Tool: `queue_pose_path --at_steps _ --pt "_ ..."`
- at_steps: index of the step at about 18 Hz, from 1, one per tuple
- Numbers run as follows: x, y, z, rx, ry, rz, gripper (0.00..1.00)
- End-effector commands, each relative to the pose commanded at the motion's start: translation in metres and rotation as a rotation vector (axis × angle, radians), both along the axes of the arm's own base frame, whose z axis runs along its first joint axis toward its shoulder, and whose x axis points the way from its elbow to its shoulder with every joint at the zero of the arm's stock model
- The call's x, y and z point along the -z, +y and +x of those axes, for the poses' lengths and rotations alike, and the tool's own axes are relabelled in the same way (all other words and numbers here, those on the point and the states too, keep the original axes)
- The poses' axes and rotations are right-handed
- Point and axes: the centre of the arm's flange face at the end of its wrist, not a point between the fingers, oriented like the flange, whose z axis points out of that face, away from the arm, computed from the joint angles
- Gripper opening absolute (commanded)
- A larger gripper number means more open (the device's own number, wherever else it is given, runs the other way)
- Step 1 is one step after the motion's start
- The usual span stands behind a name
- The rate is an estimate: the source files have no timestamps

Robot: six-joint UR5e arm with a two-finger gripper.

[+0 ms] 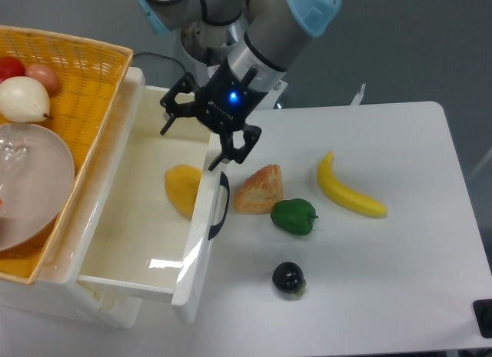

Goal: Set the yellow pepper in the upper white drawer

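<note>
The yellow pepper [183, 190] lies inside the upper white drawer [127, 241], against the inner side of its front wall, near the black handle [220, 206]. The drawer is pulled open. My gripper [192, 147] hangs just above the pepper and the drawer's rim. Its jaws are spread apart and hold nothing. One finger [166, 125] is over the drawer's inside, the other [224, 157] is over the front wall. A blue light glows on the gripper's body.
A yellow wicker basket [77, 72] on the left holds a glass bowl [31, 180], a pale pear [23, 98] and red fruit. On the white table lie a bread piece [259, 189], a green pepper [294, 216], a banana [350, 192] and a dark round fruit [288, 278].
</note>
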Motion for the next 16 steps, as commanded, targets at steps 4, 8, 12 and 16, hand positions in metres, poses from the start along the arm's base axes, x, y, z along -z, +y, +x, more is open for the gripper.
queue_pose_path --at_steps 4,8,12,16 --pt "0.008 -0.006 -0.015 0.045 0.075 0.002 1.00" --pt "0.029 -0.011 -0.026 0.145 0.199 -0.116 1.00" --pt "0.034 -0.010 -0.038 0.151 0.280 -0.162 1.00" --pt "0.052 -0.004 -0.047 0.171 0.360 -0.279 1.00"
